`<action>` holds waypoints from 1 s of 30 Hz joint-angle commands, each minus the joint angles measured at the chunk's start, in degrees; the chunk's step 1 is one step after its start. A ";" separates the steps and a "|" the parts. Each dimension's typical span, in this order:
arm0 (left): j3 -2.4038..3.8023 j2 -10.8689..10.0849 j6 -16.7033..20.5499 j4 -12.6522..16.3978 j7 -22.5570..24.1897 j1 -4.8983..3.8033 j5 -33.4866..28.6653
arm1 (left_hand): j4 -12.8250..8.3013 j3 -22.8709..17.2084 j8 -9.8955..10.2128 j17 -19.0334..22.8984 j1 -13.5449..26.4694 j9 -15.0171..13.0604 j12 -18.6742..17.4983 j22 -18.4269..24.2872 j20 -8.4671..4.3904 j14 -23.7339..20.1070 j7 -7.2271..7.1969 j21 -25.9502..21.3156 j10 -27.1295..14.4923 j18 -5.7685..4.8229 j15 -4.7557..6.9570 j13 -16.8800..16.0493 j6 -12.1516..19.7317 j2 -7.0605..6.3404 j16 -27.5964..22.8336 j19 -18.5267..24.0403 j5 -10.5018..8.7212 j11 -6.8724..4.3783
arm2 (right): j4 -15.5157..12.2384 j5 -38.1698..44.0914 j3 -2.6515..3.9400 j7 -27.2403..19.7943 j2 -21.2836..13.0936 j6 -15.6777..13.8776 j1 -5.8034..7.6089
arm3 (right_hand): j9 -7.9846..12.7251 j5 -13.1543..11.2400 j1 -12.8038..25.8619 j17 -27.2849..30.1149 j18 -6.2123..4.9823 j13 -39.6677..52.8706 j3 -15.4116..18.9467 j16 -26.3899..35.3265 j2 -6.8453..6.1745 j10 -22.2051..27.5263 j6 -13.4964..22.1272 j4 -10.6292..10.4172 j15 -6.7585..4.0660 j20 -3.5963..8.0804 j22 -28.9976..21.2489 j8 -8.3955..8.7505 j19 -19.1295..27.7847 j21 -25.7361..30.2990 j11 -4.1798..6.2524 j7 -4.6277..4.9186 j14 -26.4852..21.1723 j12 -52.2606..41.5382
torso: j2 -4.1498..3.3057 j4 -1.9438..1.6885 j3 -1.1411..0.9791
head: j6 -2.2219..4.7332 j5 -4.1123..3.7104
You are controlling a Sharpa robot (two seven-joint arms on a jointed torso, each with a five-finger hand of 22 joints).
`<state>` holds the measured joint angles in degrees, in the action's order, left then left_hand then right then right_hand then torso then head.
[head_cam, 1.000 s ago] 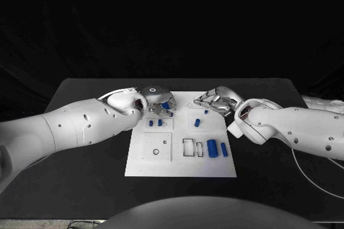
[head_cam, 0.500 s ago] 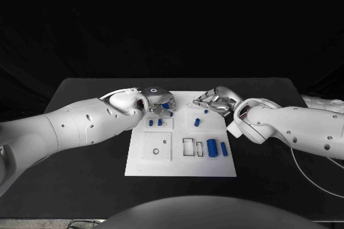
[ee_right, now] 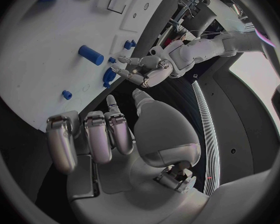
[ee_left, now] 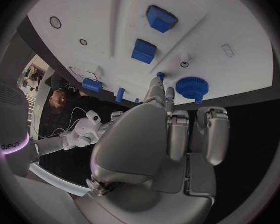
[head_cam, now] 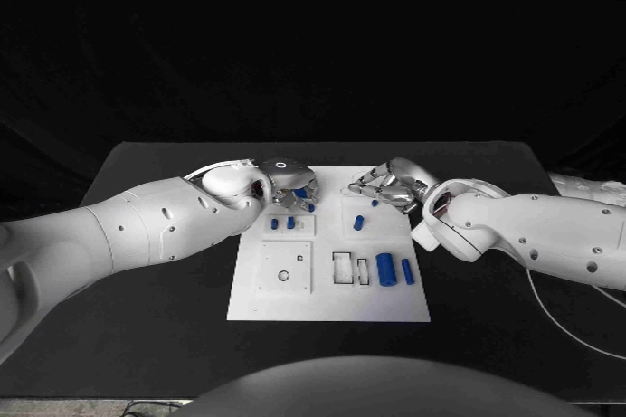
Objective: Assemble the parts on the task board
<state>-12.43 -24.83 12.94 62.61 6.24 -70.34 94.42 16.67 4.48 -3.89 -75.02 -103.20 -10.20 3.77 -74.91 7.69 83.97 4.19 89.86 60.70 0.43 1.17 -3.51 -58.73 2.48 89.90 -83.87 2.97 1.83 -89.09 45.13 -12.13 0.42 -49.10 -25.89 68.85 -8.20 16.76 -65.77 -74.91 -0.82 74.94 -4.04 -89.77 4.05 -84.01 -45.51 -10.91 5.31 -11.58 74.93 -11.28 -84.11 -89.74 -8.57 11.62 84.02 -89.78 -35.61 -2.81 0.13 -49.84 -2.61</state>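
Head view: you see both hands at the far end of the task board (head_cam: 327, 299), left hand (head_cam: 287, 184) over its far-left corner, right hand (head_cam: 392, 185) over the far-right; grip states can't be told here. Left wrist view: a fingertip (ee_left: 157, 80) touches a small blue peg (ee_left: 160, 75) beside the blue gear (ee_left: 192, 87); nothing held, fingers apart. Right wrist view: fingers (ee_right: 90, 137) extended, holding nothing, above the board edge w/ blue parts (ee_right: 90, 55).

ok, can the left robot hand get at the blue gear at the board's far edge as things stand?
Probably yes. The left robot hand is beside the blue gear, fingertips nearly at it, nothing between. The right robot hand hovers apart above the task board.
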 commanded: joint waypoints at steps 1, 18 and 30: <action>0.04 0.34 -1.35 -0.21 0.25 0.04 0.60 | 0.04 -0.38 0.37 -14.98 -0.18 0.05 -0.35 -15.09 -0.46 6.03 0.05 0.14 -0.40 -0.43 0.28 0.08 0.32 -0.27 0.10 -6.13 -0.19 0.02 | -0.03 0.35 0.00 0.24 0.06 1.08 -0.04 | -0.10 0.20 0.13 -15.09 0.82 15.06 -0.20 -0.23 -0.10 -5.99 -0.05 0.11 0.36 -0.33 15.07 -0.30 -5.89 -0.26 -0.22 1.01 5.98 -0.22 | -0.03 0.05 0.01 | -0.02 -0.01; 0.03 1.06 -3.20 -0.75 0.60 0.08 0.61 | -0.03 -0.87 0.32 -14.98 -0.10 0.47 -0.24 -15.09 -0.46 6.03 0.07 0.14 -0.80 -0.43 0.14 0.04 0.76 -0.04 0.10 -6.13 -0.17 0.02 | 0.01 0.38 0.00 0.27 0.13 1.20 -0.04 | -0.10 0.20 0.13 -15.09 0.82 15.06 -0.20 -0.23 -0.10 -5.99 -0.05 0.11 0.36 -0.33 15.07 -0.30 -5.89 -0.26 -0.22 1.01 5.98 -0.22 | -0.02 0.01 0.00 | 0.05 0.00; 0.03 1.13 -4.40 -0.77 0.05 0.09 1.02 | -0.25 -2.22 0.06 -14.98 -1.56 0.87 -0.09 -15.09 -0.44 6.03 -0.17 0.14 -0.50 -0.43 0.09 0.01 0.35 0.01 0.10 -6.13 -0.15 -0.27 | 0.01 0.37 0.00 0.19 0.14 1.15 -0.04 | -0.10 0.20 0.13 -15.09 0.82 15.06 -0.20 -0.23 -0.10 -5.99 -0.05 0.11 0.36 -0.33 15.07 -0.30 -5.89 -0.26 -0.22 1.01 5.98 -0.22 | -0.05 -0.03 0.05 | -0.05 -0.03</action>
<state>-12.43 -23.88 10.10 61.83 6.33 -70.26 94.80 16.51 2.58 -3.89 -75.10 -104.29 -9.37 3.77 -74.91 7.69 83.93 4.18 89.86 60.29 0.44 1.09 -3.52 -58.32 2.47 90.12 -83.87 2.97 1.84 -89.04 45.15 -12.13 0.69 -49.02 -25.51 68.85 -8.24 16.76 -65.77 -74.90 -0.82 74.92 -4.05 -89.77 4.05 -84.01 -45.51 -10.91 5.31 -11.58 74.91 -11.29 -84.10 -89.74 -8.57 11.62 84.02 -89.77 -35.62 -2.81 0.16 -49.81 -2.62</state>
